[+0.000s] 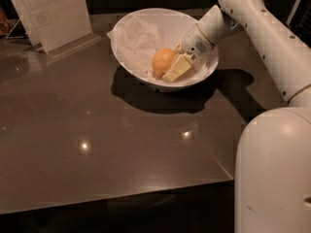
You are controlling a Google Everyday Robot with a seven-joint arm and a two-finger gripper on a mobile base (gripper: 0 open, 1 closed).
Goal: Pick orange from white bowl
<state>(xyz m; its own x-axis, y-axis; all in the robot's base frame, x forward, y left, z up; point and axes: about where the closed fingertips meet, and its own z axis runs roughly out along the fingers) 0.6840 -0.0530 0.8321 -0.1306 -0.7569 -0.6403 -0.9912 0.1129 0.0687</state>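
The orange (163, 59) lies in the white bowl (146, 23), near its front wall, beside crumpled white paper (136, 38). The bowl stands at the back middle of the dark table. My gripper (174, 68) reaches down into the bowl from the right and sits right against the orange's right side, touching it. The far side of the orange and the rest of the gripper's tip are hidden. The white arm (252, 13) runs from the bowl to the upper right.
A clear acrylic sign stand (51, 13) stands at the back left of the table (97, 130). My white base (274, 174) fills the lower right corner. The table's front edge runs along the bottom of the view.
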